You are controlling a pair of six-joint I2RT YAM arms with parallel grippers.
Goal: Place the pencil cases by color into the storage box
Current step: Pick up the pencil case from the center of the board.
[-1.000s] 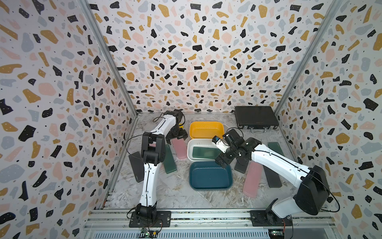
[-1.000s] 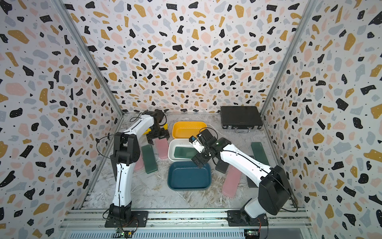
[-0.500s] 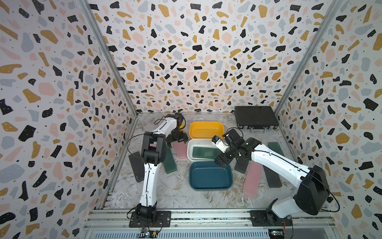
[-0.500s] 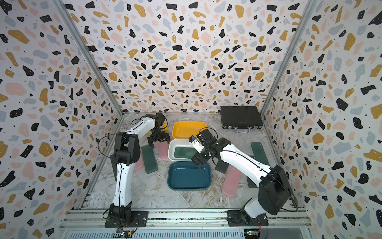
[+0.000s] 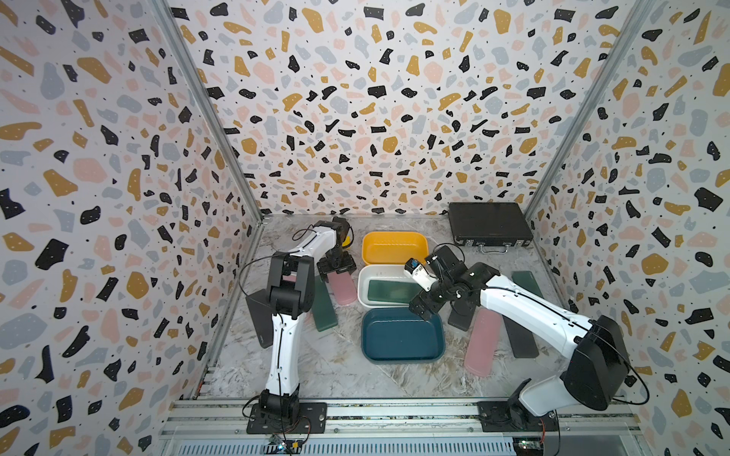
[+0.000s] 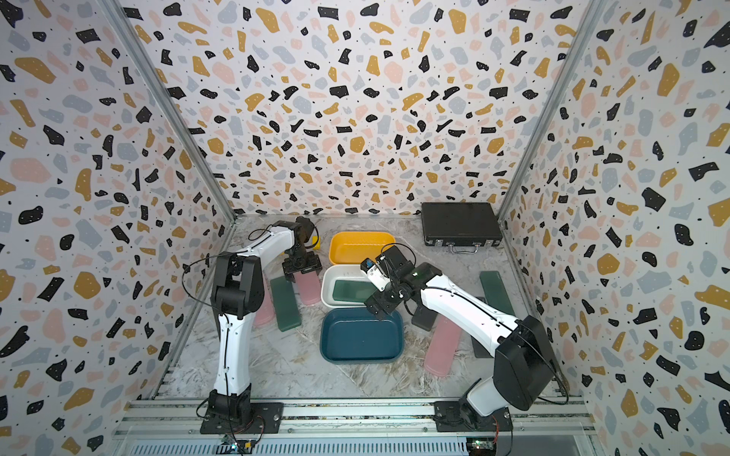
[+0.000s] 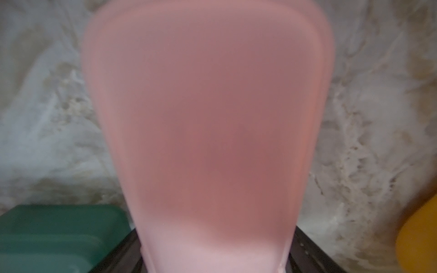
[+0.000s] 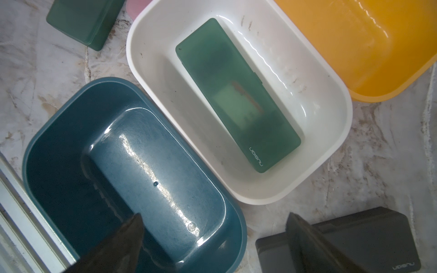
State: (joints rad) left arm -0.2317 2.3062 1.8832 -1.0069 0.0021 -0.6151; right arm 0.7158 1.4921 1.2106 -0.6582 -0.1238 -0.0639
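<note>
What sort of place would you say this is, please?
Probably a robot lab cell, not a home: patterned walls box in a small table, and the left arm and right arm are bolted to a metal rail.

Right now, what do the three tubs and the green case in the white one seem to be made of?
White tub, blue tub, yellow tub: likely glossy moulded plastic, given the bright highlights and rounded one-piece walls. Green pencil case: probably matte, slightly translucent plastic; it shows no glare, and a pale shape shows through its lid.
</note>
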